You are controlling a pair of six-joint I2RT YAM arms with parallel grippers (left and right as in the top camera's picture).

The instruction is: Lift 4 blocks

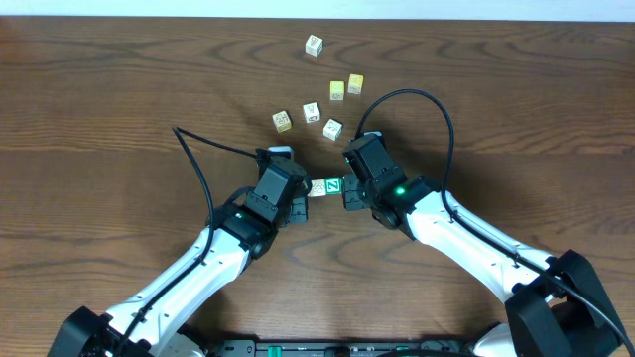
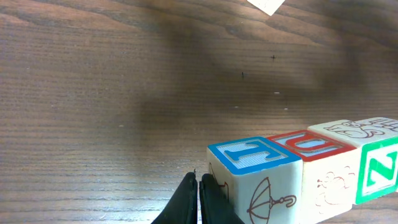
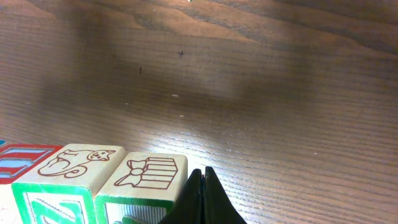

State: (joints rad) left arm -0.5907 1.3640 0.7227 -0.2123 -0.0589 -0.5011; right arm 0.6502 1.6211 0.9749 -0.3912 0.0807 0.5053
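Four blocks [image 1: 326, 186] form one tight row, face to face, near the middle of the table [image 1: 109, 89]. Seen from above, the row runs from 9 to 3 o'clock, with an arm coming in at each end. The left pincer [image 2: 199, 198] has its fingers pressed together with no gap. It grips nothing, and its tips stand against the 9 o'clock end of the row, beside the blue-edged block [image 2: 252, 155], which has an umbrella drawn on its top. Next along come a red-edged block [image 2: 309, 144] and then the green "N" block [image 2: 378, 171]. The right pincer [image 3: 204, 194] is likewise closed tight on nothing. Its tips lie against the 3 o'clock end, beside a green-faced block [image 3: 149, 173] whose side toward 12 o'clock shows a gift box. Whether the row rests on the wood or hangs clear of it — I cannot tell. Six loose cubes [image 1: 312, 112] lie scattered toward 12 o'clock, apart from both pincers — two yellow cubes [image 1: 337, 89] among them.
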